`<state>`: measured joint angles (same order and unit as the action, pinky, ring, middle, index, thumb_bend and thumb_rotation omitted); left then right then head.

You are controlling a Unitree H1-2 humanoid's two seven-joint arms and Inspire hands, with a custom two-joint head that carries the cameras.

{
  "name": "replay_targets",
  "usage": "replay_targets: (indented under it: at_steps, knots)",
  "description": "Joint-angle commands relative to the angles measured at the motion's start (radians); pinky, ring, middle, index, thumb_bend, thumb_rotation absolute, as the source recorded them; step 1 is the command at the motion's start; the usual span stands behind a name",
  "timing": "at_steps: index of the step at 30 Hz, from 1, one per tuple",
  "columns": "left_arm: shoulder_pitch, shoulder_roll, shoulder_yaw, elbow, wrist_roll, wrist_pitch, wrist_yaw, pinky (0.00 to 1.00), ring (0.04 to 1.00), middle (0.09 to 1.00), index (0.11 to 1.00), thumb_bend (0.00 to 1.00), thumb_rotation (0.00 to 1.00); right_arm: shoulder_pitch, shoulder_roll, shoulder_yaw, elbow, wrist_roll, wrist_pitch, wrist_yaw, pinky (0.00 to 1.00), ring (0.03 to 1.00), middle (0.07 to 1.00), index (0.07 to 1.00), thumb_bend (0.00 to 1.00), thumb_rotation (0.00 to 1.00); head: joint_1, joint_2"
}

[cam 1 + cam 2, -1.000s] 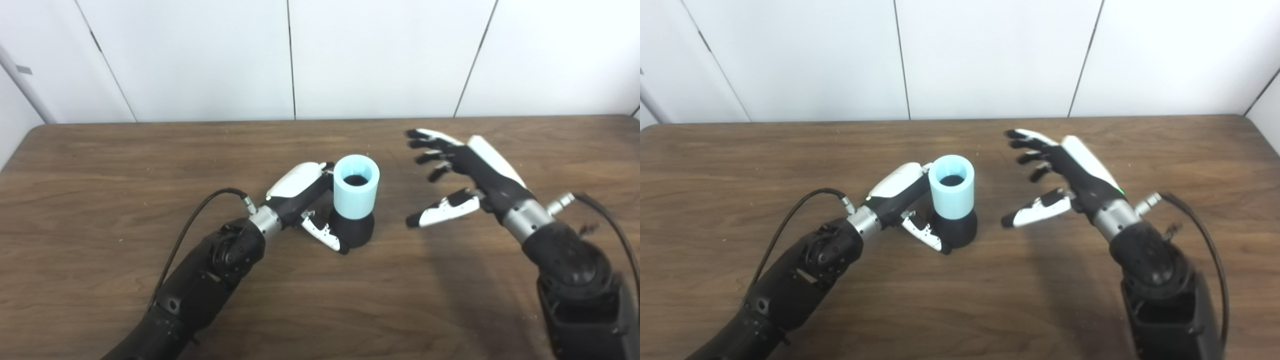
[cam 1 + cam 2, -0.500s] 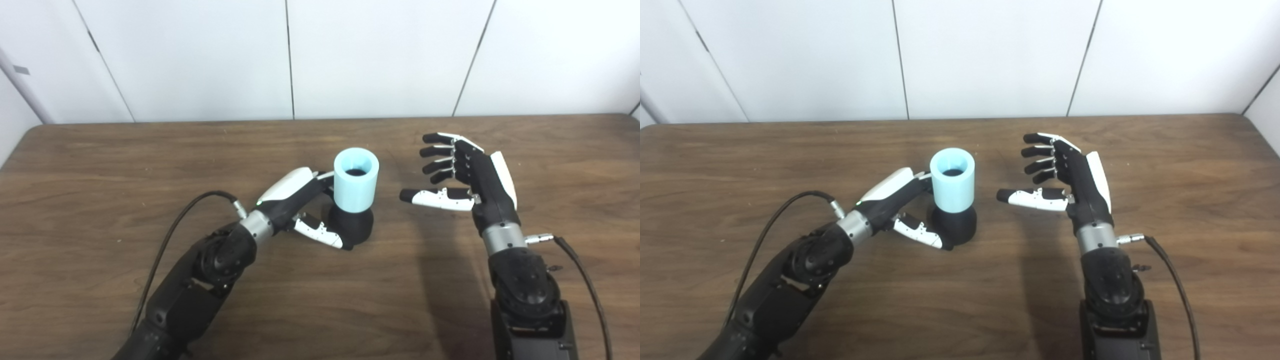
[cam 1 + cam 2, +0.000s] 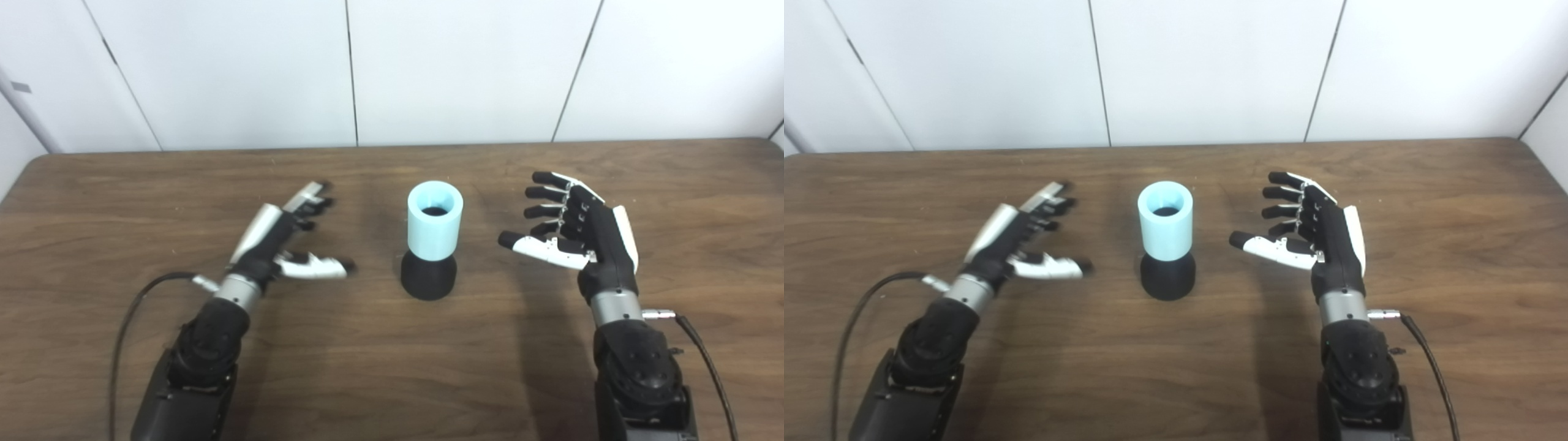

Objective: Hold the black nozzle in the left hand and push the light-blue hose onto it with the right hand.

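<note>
The light-blue hose [image 3: 435, 221], a short open tube, stands upright on top of the black nozzle [image 3: 429, 278], which rests on the wooden table [image 3: 392, 367] at its middle. My left hand [image 3: 278, 239] is open, well to the left of the pair, fingers spread and touching nothing. On the right side my right hand [image 3: 579, 226] is part shut, palm turned toward the hose, a clear gap between them.
White wall panels [image 3: 392, 67] rise behind the table's far edge. Cables trail from both wrists, one at the left [image 3: 131, 306] and one at the right [image 3: 698, 343].
My left hand has let go of the black nozzle and drawn back to the left, fingers spread. The right hand has drawn back slightly and lowered. The hose and nozzle stand as before.
</note>
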<state>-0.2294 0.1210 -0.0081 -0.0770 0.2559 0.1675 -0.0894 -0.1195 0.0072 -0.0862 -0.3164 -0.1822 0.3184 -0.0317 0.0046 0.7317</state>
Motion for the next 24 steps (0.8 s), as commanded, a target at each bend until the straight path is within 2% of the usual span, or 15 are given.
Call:
replay_targets:
  at_steps: [1,2,3,5,6,9,13,24]
  knots:
    - [-0.021,-0.082,0.025,-0.034,-0.07,-0.073,0.075,0.52,0.602,0.617,0.66,0.5,0.0,-0.021,-0.007,0.002,-0.042,0.009,-0.06,-0.012,0.43,0.587,0.67,0.707,0.68,0.0,0.004,0.001]
    - [-0.021,-0.117,0.047,-0.051,-0.106,-0.067,0.093,0.5,0.586,0.604,0.647,0.49,0.0,-0.015,-0.008,0.004,-0.042,0.014,-0.073,-0.013,0.43,0.587,0.669,0.707,0.68,0.0,0.004,0.001]
    - [-0.02,-0.142,0.063,-0.068,-0.135,-0.061,0.104,0.47,0.564,0.55,0.626,0.5,0.0,-0.01,-0.008,0.005,-0.043,0.018,-0.086,-0.014,0.43,0.582,0.667,0.704,0.68,0.0,0.007,-0.001]
    - [-0.016,-0.172,0.083,-0.096,-0.178,-0.048,0.114,0.44,0.545,0.507,0.607,0.52,0.0,-0.003,-0.011,0.006,-0.043,0.029,-0.108,-0.014,0.42,0.575,0.666,0.701,0.67,0.01,0.007,-0.001]
    - [-0.009,-0.178,0.087,-0.114,-0.193,-0.041,0.112,0.44,0.537,0.493,0.55,0.51,0.0,0.001,-0.012,0.006,-0.041,0.042,-0.126,-0.012,0.42,0.566,0.664,0.699,0.67,0.01,0.014,-0.001]
    - [0.005,-0.172,0.083,-0.138,-0.202,-0.04,0.103,0.46,0.537,0.484,0.518,0.51,0.0,0.008,-0.016,0.005,-0.036,0.065,-0.155,-0.009,0.42,0.55,0.661,0.697,0.67,0.03,0.03,-0.003]
    - [0.013,-0.148,0.064,-0.138,-0.193,-0.053,0.094,0.48,0.552,0.488,0.507,0.51,0.0,0.014,-0.025,0.013,-0.03,0.074,-0.163,-0.007,0.42,0.547,0.662,0.696,0.66,0.04,0.046,-0.006]
    - [0.018,-0.13,0.038,-0.143,-0.211,-0.044,0.086,0.5,0.574,0.494,0.502,0.51,0.0,0.016,-0.032,0.02,-0.038,0.086,-0.131,-0.007,0.42,0.549,0.662,0.698,0.66,0.05,0.044,-0.007]
